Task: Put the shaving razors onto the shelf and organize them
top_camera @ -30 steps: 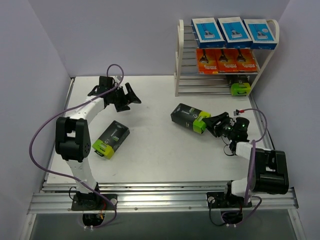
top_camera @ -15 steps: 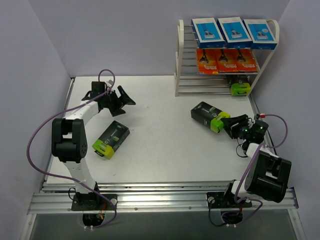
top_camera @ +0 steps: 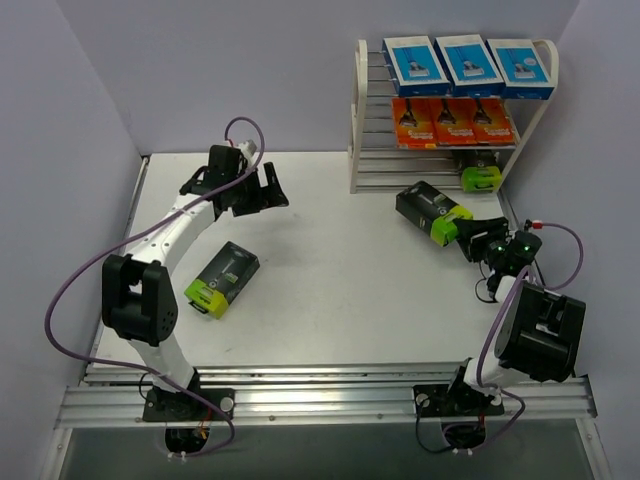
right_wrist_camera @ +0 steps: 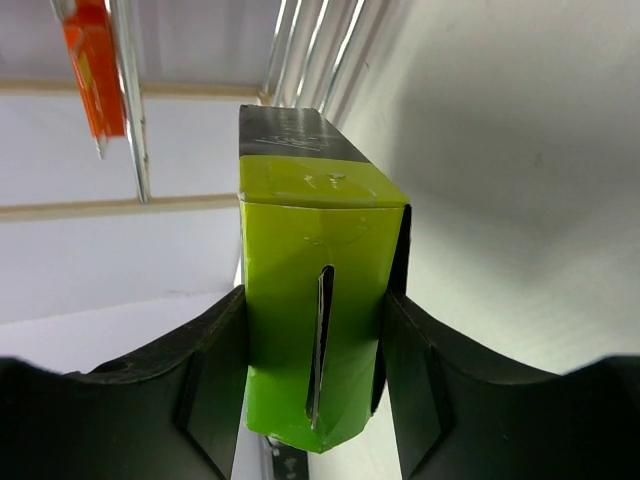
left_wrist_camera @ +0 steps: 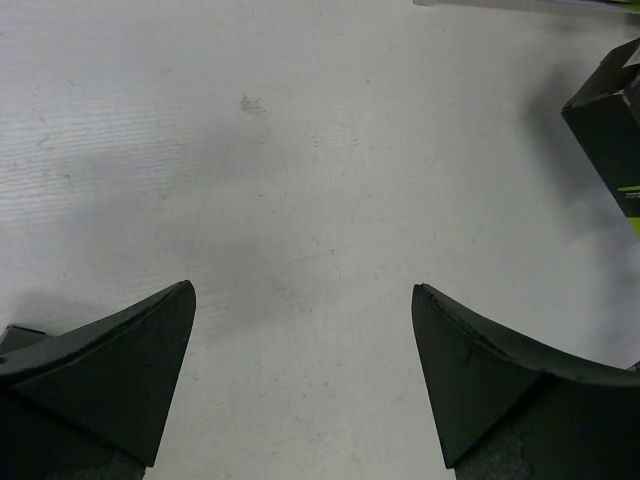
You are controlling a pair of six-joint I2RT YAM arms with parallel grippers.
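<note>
Right gripper (top_camera: 461,231) clamps black-lime pack (top_camera: 431,211) near shelf (top_camera: 357,110)
left gripper (top_camera: 270,188) spread wide, empty; second pack (top_camera: 222,279) lies on table (top_camera: 330,295)

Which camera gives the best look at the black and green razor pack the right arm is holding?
The top view: the whole pack shows, clamped by the right gripper. The right wrist view shows only its green end between the jaws. The left wrist view shows a dark box corner, maybe this pack.
</note>
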